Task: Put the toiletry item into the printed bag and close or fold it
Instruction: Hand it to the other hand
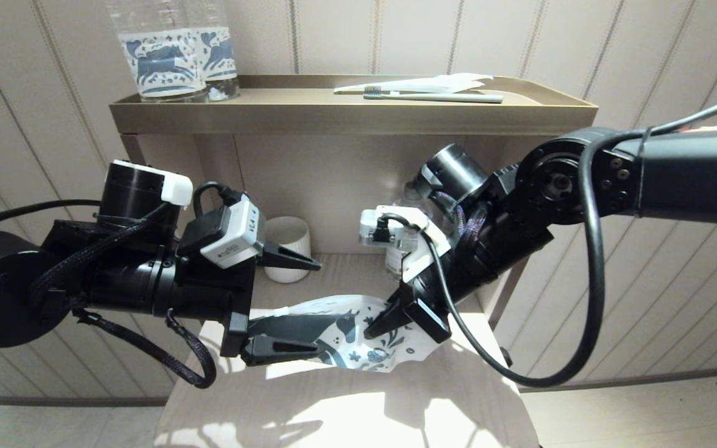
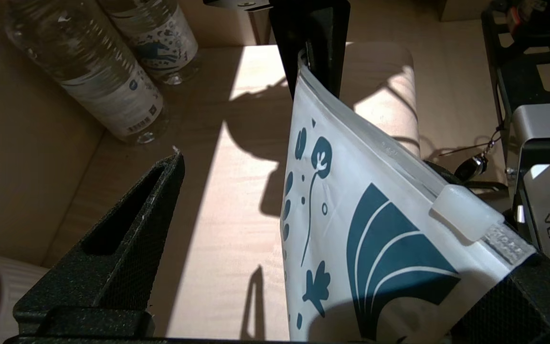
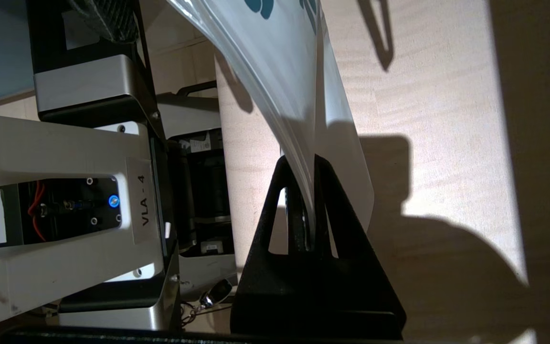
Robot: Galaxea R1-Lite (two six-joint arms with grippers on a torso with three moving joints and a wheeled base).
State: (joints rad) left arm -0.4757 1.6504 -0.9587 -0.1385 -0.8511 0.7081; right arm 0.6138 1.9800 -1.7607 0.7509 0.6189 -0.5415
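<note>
The right gripper pinches the limp, slippery pouch by its edge beside the left gripper's spread jaws.

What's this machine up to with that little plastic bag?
The robot is holding a printed pouch above the lower shelf. Its right gripper is shut on one end of the pouch. The left gripper is open, with the pouch's other end lying against its lower finger; the slider sits near that end. A toothbrush lies on the top tray beside two bottles. Whether anything is inside the pouch cannot be seen.
</note>
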